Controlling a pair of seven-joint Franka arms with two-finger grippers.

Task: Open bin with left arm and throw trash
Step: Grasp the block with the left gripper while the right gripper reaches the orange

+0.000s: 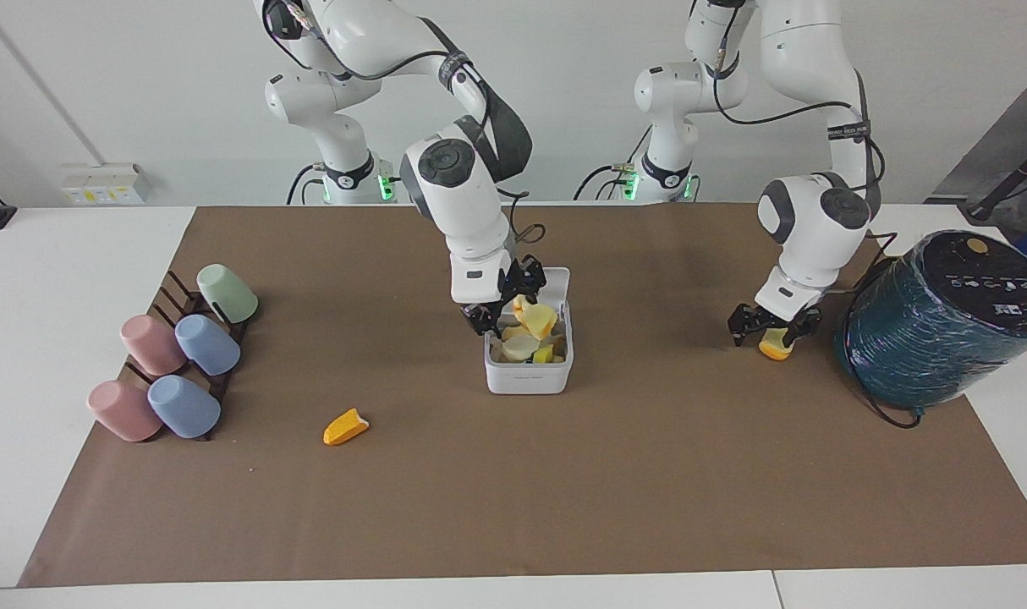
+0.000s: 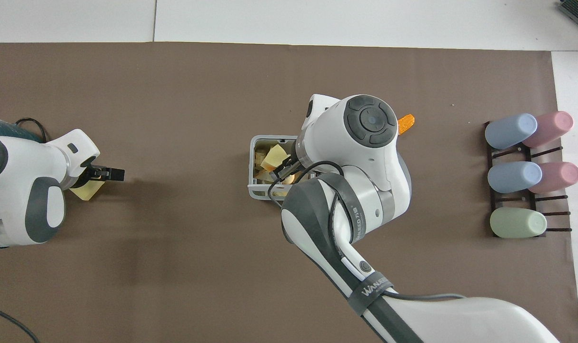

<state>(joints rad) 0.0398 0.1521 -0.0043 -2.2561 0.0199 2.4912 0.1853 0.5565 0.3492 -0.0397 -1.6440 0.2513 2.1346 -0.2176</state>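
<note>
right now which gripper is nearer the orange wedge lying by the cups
Right. The right gripper is over the white square bin, close to the orange spongy wedge; the left gripper is at a yellow wedge.

Right claw [image 1: 498,306] spread wide (wrist bent down); left claw [image 1: 764,325] seemingly open, low.

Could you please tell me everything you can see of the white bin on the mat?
The bin is a small white square box with rounded corners, plastic by its look, standing upright mid-mat. Its lid is swung open on the side nearer the robots. Inside lie pale and yellow chunks, heaped to about the rim. The right claw hangs open over it, a yellow chunk right beside it.
</note>
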